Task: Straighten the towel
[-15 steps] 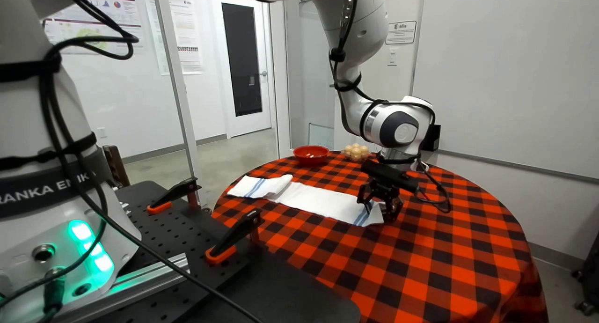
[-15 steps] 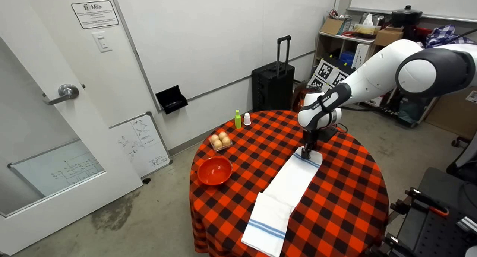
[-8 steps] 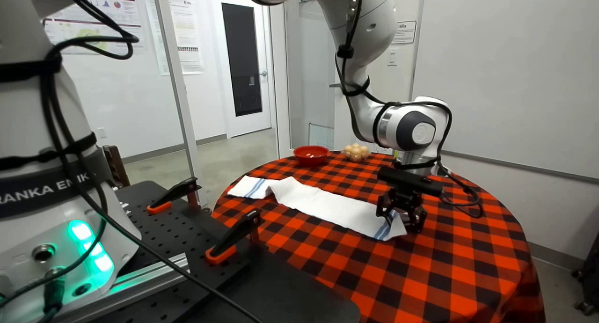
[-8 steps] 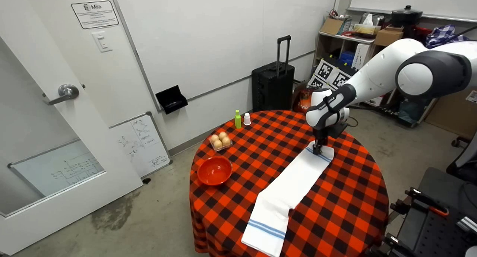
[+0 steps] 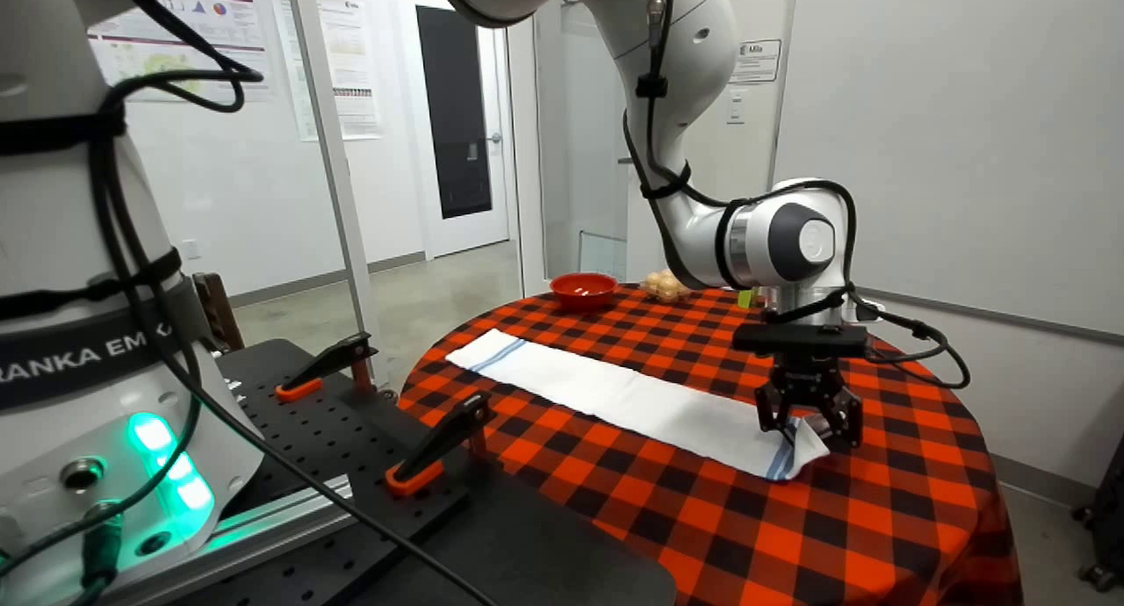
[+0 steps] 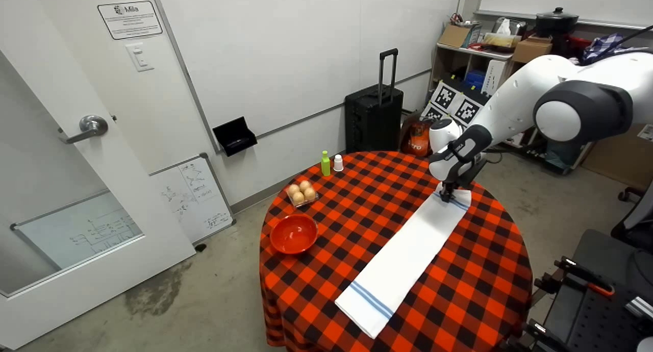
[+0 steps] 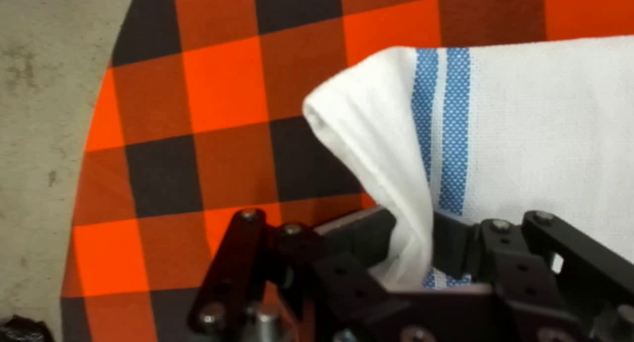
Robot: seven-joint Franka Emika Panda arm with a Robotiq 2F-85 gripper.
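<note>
And there is the towel (image 6: 403, 265), white with blue stripes at both ends, stretched in one straight run across the red-and-black checked tablecloth (image 6: 444, 311). The gripper (image 7: 411, 238) has it clenched tight by one end, a fold of cloth squeezed between the fingers (image 7: 448, 243), right by the stripes! One corner flares out beside them in the wrist view, the other vanishes behind the gripper, and the rest of the towel runs off that view's right side; whether the pinched edge touches the tablecloth is hard to call. Further out, a red bowl (image 6: 294, 247) stands near a clear pack of eggs (image 6: 302, 193), which the arm (image 5: 685, 70) partly covers in an exterior view, where only a sliver of the green bottle (image 6: 325, 166) peeks out; a small white bottle (image 6: 338, 164) stands just beside it. And what a change from a second ago: the doubled-over section is gone, the gripper has travelled towards the tablecloth's edge, and the far striped end has swung into line.
</note>
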